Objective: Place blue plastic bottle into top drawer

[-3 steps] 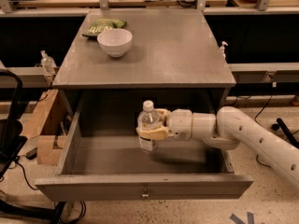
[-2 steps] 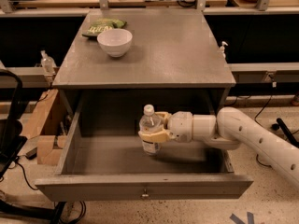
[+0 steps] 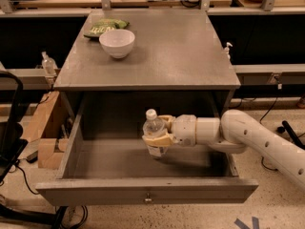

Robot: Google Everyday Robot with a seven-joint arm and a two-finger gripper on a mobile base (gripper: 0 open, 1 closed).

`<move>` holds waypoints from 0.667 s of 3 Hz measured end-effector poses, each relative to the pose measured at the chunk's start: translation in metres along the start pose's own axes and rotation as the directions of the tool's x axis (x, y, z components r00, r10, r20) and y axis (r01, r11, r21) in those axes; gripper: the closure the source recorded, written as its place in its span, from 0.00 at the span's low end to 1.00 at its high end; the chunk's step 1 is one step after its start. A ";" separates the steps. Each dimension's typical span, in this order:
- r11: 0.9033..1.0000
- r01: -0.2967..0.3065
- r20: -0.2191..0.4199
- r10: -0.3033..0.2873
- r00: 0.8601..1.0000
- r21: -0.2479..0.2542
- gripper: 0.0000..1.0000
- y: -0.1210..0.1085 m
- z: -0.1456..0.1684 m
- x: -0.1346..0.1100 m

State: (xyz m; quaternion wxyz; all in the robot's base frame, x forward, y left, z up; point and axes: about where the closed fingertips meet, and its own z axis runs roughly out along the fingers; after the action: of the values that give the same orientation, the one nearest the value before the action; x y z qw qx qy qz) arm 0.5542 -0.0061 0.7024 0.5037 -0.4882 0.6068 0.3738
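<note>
The tall clear plastic bottle with white cap (image 3: 154, 135) is held upright, pinched by the tan two-finger gripper (image 3: 158, 131), inside the open wide grey top drawer (image 3: 95, 166), its base at the floor.

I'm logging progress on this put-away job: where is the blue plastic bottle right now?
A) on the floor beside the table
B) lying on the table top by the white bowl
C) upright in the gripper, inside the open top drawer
C: the blue plastic bottle stands upright, clasped by the gripper that reaches in from the right, within the open top drawer.
</note>
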 end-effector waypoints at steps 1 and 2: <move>1.000 0.001 0.001 -0.001 1.000 -0.004 0.53 0.001 0.002 -0.001; 1.000 0.001 0.002 -0.001 1.000 -0.008 0.28 0.002 0.004 -0.001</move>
State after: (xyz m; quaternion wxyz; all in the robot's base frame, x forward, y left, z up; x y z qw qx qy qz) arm 0.5532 -0.0017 0.7026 0.5024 -0.4903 0.6046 0.3763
